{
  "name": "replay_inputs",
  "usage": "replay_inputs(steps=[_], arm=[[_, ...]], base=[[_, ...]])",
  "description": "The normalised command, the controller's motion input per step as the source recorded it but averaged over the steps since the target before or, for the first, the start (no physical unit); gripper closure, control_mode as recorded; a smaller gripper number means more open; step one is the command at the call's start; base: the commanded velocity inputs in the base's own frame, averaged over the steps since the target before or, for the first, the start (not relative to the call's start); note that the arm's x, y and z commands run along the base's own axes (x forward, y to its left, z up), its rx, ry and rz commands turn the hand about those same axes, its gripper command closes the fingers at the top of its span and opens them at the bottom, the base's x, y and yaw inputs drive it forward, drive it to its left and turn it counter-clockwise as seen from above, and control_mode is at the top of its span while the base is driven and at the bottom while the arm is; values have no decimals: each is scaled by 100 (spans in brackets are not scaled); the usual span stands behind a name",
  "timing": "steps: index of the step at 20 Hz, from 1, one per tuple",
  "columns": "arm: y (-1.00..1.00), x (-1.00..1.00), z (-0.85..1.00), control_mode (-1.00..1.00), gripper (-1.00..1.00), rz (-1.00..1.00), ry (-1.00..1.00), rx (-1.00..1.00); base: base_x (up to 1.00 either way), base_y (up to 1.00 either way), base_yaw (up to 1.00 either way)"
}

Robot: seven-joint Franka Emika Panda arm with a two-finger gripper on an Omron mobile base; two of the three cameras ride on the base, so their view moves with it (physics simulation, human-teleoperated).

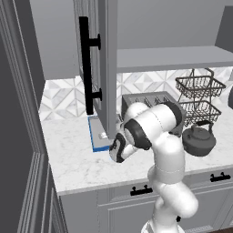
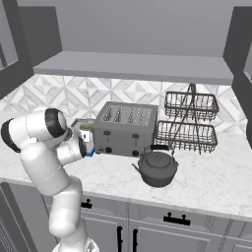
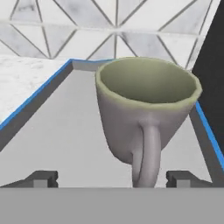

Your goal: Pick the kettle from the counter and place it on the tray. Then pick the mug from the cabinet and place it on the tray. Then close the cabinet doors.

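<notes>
— So, any writing or labels in the left base view?
— None readable. The tray [image 1: 94, 136] lies on the surface [image 1: 73, 154] at the far left, partly behind the open cabinet door [image 1: 105, 63]; the claw [image 1: 116, 150] hangs just near of it. The kettle [image 1: 198, 139] stands on the surface well to the right, beside the toaster [image 1: 157, 102] and wire rack [image 1: 199, 98].

— And the right base view?
— The kettle [image 2: 157, 168] sits near of the toaster [image 2: 125, 129], not on the tray.

— The hand view?
— A mug [image 3: 146, 116], empty, stands upright inside the tray [image 3: 39, 94], handle toward the camera. The fingertips [image 3: 43, 178] are spread wide either side of the handle, gripping nothing.
</notes>
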Motion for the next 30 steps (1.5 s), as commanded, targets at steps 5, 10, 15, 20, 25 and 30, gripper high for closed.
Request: replay_inputs(steps=[5,10,15,20,25,30], arm=[[4,-50,20,-100,-100,-12,-7,0],[5,-33,85,-100,-100,-16,-5,0],[0,-14,100,-100,-100,-17,6,0],[0,-14,100,-100,-100,-14,20,0],[0,-33,89,-100,-100,-13,24,0],[0,-69,48,-100,-100,-5,25,0]], base=[[0,0,0],[0,0,0],[0,0,0],[0,0,0],[0,0,0],[0,0,0]])
